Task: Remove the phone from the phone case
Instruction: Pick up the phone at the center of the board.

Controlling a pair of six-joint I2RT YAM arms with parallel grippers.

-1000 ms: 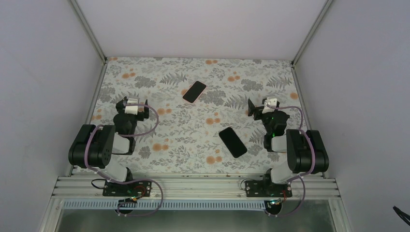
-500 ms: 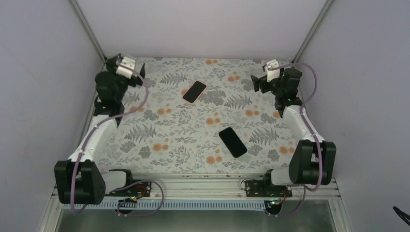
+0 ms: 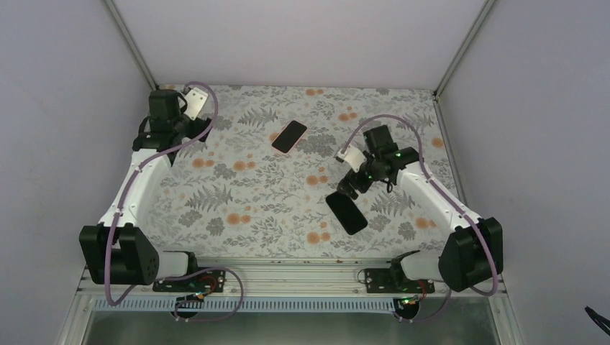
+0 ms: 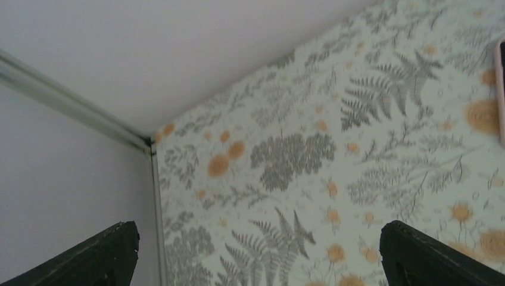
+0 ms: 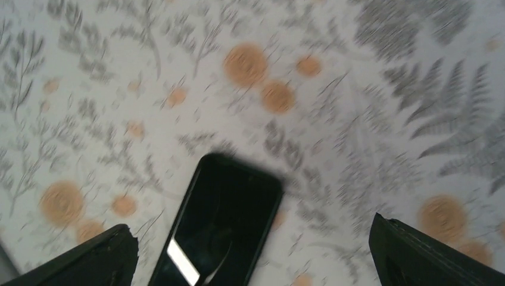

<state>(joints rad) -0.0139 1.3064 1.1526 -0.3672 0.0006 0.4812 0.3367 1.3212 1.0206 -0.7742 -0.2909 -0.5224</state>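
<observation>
Your left gripper [image 4: 257,238] hangs wide open and empty over the far-left corner. At its 3 o'clock in the top view lies the phone [image 3: 289,136], seated in the phone case [image 4: 499,89]. It is likely light, rigid and glossy-slick, with a soft pink rim, so pinch the long edges and peel a corner. Your right gripper [image 5: 251,229], also spread wide and empty, hovers over the bare black phone [image 3: 346,212], at the cased phone's 5 o'clock.

A surface [image 3: 244,194] covered in a grey-fern and orange-blossom print sits boxed in by plain pale walls [image 3: 302,43]. Slim metal posts [image 3: 131,47] run up the far corners. A ribbed aluminium rail [image 3: 288,277] edges the near side. Lighting seems soft and even.
</observation>
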